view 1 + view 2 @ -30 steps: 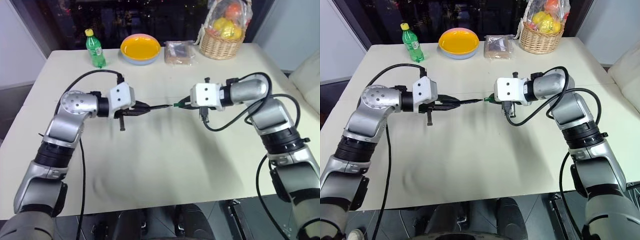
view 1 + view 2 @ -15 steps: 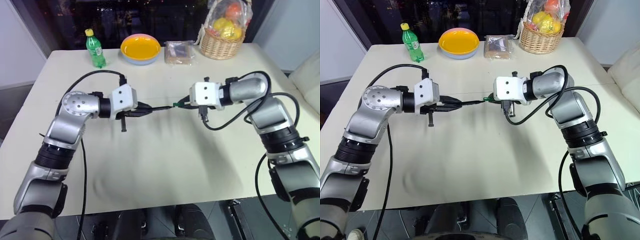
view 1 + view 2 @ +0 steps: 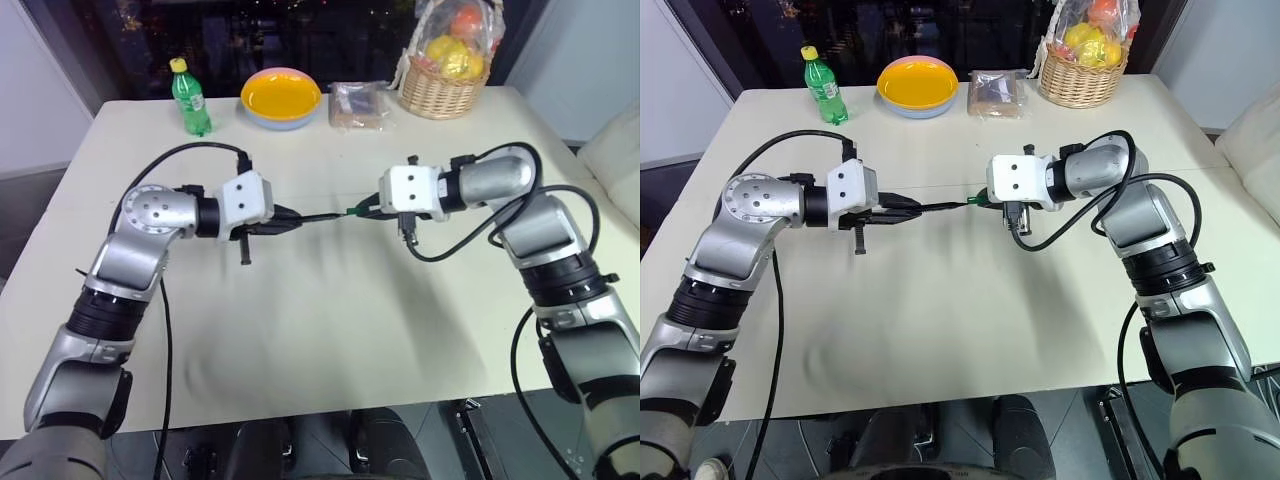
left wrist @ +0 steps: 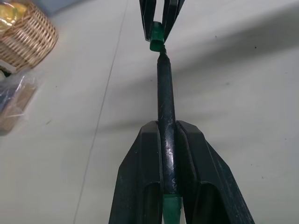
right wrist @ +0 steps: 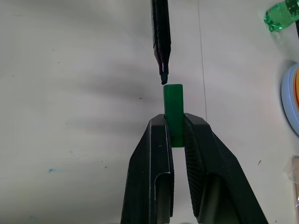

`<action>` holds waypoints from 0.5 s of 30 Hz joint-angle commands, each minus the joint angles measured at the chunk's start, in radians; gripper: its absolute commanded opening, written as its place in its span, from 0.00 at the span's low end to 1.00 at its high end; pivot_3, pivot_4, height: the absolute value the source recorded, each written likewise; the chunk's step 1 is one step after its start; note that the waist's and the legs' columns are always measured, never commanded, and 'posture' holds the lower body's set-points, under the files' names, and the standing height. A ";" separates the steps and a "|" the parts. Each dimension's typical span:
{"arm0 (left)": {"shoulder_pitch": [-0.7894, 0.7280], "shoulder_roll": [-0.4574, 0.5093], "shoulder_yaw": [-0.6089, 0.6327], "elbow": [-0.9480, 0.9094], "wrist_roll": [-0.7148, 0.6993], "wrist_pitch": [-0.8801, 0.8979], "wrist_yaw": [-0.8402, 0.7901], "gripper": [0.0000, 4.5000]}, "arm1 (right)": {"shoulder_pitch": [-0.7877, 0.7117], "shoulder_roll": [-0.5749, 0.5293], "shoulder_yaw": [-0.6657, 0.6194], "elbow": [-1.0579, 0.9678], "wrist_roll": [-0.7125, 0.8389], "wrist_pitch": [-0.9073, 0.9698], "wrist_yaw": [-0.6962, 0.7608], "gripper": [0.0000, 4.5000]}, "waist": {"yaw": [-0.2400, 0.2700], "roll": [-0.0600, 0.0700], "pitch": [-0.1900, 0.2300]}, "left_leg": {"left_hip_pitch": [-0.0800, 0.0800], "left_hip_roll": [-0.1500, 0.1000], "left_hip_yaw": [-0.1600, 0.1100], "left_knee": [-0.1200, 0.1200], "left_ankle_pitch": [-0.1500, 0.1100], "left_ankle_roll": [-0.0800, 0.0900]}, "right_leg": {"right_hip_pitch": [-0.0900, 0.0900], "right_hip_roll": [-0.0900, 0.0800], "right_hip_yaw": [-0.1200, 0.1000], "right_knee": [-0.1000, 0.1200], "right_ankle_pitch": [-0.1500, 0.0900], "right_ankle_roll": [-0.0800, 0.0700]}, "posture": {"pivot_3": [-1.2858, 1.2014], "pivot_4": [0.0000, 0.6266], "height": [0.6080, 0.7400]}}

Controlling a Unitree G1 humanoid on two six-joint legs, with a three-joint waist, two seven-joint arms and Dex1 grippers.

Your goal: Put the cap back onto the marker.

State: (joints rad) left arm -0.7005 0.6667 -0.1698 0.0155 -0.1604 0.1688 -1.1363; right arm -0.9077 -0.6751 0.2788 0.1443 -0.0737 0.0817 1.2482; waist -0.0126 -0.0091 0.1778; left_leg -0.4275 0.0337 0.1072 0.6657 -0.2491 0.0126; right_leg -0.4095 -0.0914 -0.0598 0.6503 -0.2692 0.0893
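Above the middle of the bench (image 3: pixel 330 320), the left end effector (image 4: pixel 168 140) is clamped on the marker (image 4: pixel 166 102), the right end effector (image 5: pixel 176 126) on the cap (image 5: pixel 173 105). Tip sits just off the cap's mouth; align axes, then push straight.
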 commanded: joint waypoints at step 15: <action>-0.005 -0.002 0.006 -0.033 0.006 -0.014 0.020 0.00 | -0.019 -0.003 -0.012 -0.039 0.016 0.016 0.010 0.01 | 0.000 0.000 0.000 | 0.000 0.000 0.000 0.000 0.000 0.000 | 0.000 0.000 0.000 0.000 0.000 0.000 | 0.52 0.24 1.00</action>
State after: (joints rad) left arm -0.7005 0.6636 -0.1745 0.0155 -0.1597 0.1671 -1.1264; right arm -0.9077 -0.6750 0.2788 0.1420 -0.0723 0.0968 1.2578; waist -0.0125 -0.0091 0.1777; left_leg -0.4275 0.0337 0.1072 0.6657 -0.2490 0.0126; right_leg -0.4095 -0.0914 -0.0598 0.6503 -0.2692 0.0893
